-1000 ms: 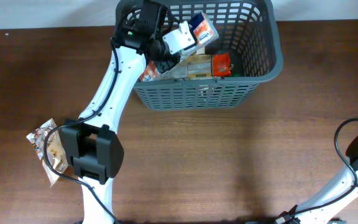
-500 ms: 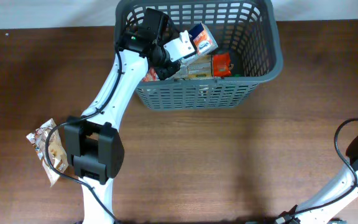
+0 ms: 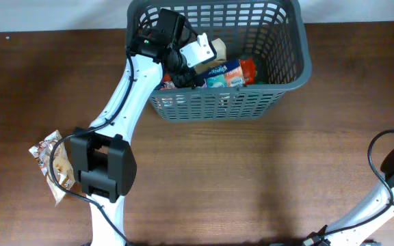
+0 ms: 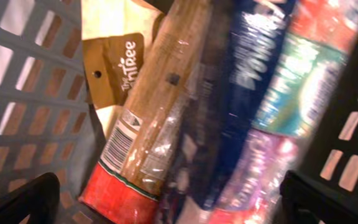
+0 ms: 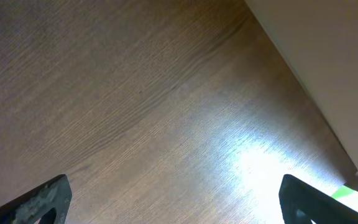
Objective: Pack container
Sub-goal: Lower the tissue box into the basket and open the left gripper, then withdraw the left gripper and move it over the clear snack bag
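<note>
Grey basket at far edge of table, packets inside. Over them, left gripper released, jaws wide, nothing held. High above tabletop, right gripper also spread, empty.

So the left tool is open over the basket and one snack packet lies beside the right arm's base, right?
No, the overhead view shows the snack packet beside the left arm's base; the left tool is open over the basket.
</note>
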